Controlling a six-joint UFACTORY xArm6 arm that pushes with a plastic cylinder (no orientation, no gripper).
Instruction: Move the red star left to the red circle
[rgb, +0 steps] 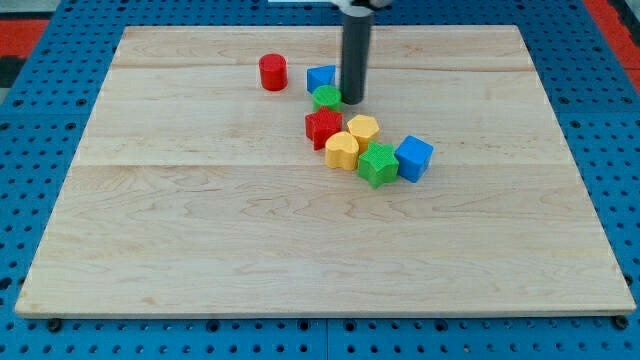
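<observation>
- Camera view, task objects: the red star (323, 128) lies in the upper middle of the tabletop (200, 230), inside a cluster of blocks. The red circle (272, 72) stands apart, nearer the top edge and toward the view's left of the cluster.
- Cluster: the blue block (320, 78) and green block (327, 97) sit just above the red star; the yellow heart (342, 151) and yellow hexagon (363, 129) touch its right side; a green star (378, 164) and blue cube (414, 158) trail toward the right edge.
- Step in hand, by my judgement: pushing the green and blue blocks left, clear of the star. The red star is not yet beside the circle.
- Next move: I would push the green and blue blocks left, then draw back right. Risk: the green block lies partly across the star's path.
- Arm pose: the rod hangs vertical from the top edge; my tip is just right of the green block, above the red star.
- Fingers: none fitted; the rod has no grasping state to report.
</observation>
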